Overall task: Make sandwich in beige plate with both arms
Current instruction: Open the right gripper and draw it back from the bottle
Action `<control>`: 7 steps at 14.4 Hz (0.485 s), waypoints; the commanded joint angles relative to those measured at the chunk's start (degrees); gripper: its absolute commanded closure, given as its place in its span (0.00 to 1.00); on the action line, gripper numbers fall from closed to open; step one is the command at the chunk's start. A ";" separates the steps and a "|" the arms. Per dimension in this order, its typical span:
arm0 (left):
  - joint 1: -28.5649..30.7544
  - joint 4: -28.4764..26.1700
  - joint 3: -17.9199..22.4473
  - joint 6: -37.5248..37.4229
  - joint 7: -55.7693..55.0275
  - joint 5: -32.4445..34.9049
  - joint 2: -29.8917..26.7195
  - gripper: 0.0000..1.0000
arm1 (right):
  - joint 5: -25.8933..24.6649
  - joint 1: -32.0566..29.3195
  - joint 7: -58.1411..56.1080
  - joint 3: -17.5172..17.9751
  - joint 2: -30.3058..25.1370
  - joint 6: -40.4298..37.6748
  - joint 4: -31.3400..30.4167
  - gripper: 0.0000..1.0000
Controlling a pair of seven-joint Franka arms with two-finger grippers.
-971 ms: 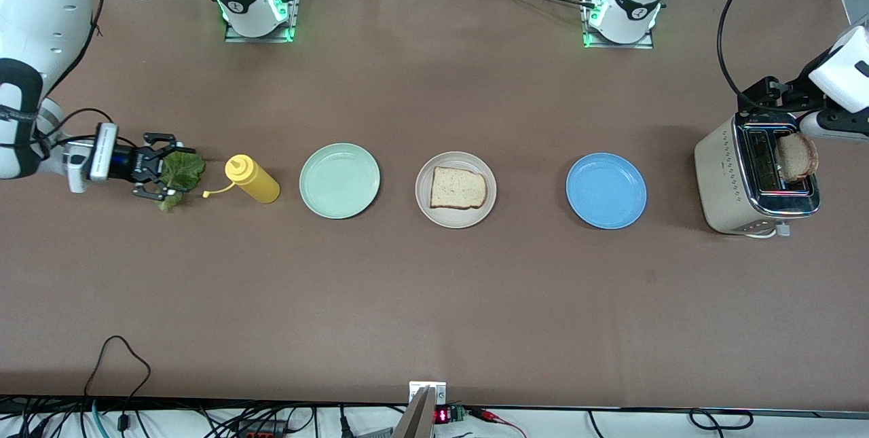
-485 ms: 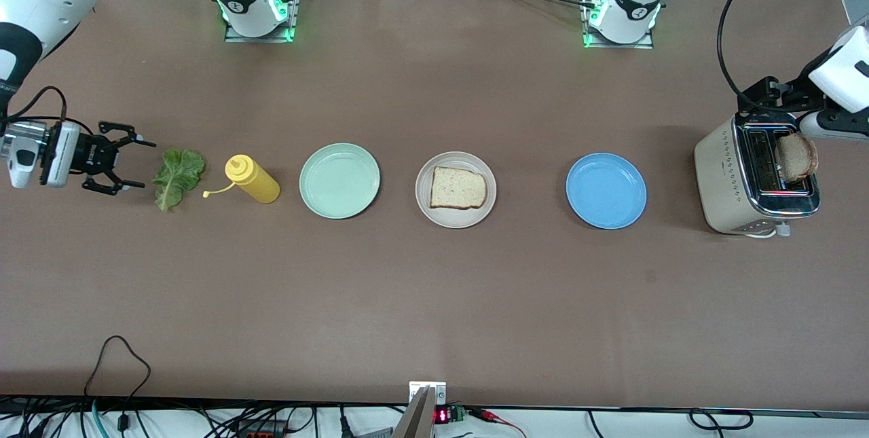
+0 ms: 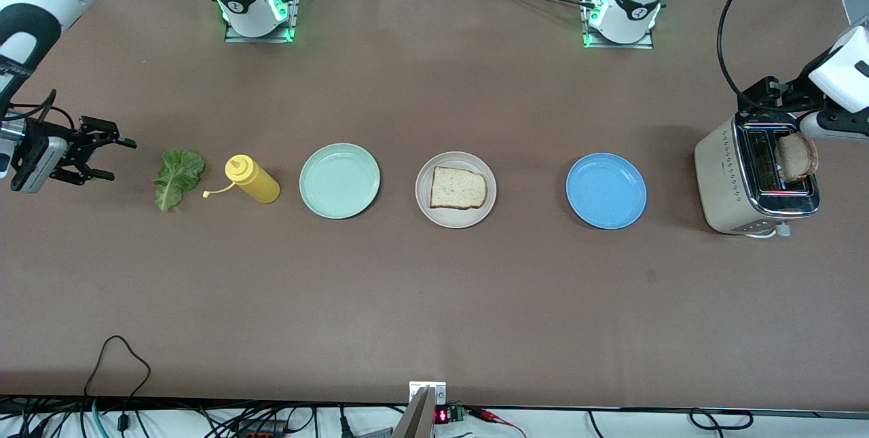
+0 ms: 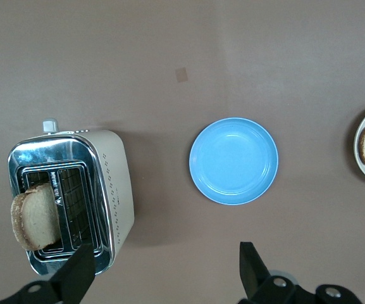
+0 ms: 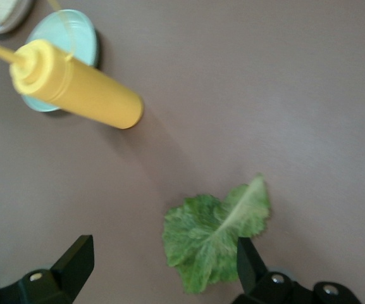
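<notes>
One bread slice lies on the beige plate at mid table. A second slice stands up out of a toaster at the left arm's end; the left wrist view shows this slice too. The lettuce leaf lies flat on the table beside a yellow squeeze bottle. My right gripper hangs open just off the leaf, toward the right arm's end of the table, holding nothing. In the right wrist view the leaf reaches one finger. My left gripper is open over the toaster's edge, empty.
A mint-green plate sits between the bottle and the beige plate. A blue plate lies between the beige plate and the toaster. Wide bare table lies nearer the front camera than this row.
My right gripper has drawn back off the lettuce toward the right arm's end of the table, leaving the leaf lying where it was. The left arm has not moved.
</notes>
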 commanded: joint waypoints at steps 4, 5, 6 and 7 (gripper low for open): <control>0.50 -0.80 -0.42 -0.01 -0.25 -0.51 -1.06 0.00 | -3.61 2.20 16.27 -1.32 0.12 1.93 6.71 0.00; 0.50 -0.80 -0.33 -0.01 -0.25 -0.51 -1.06 0.00 | -3.79 2.54 20.22 -1.41 0.03 1.66 7.50 0.00; 0.50 -0.80 -0.33 -0.01 -0.25 -0.51 -1.06 0.00 | -5.01 4.38 24.00 -1.32 0.03 1.84 8.38 0.00; 0.50 -0.80 -0.33 -0.01 -0.25 -0.51 -1.06 0.00 | -8.50 6.13 30.31 -1.32 -0.40 2.01 8.65 0.00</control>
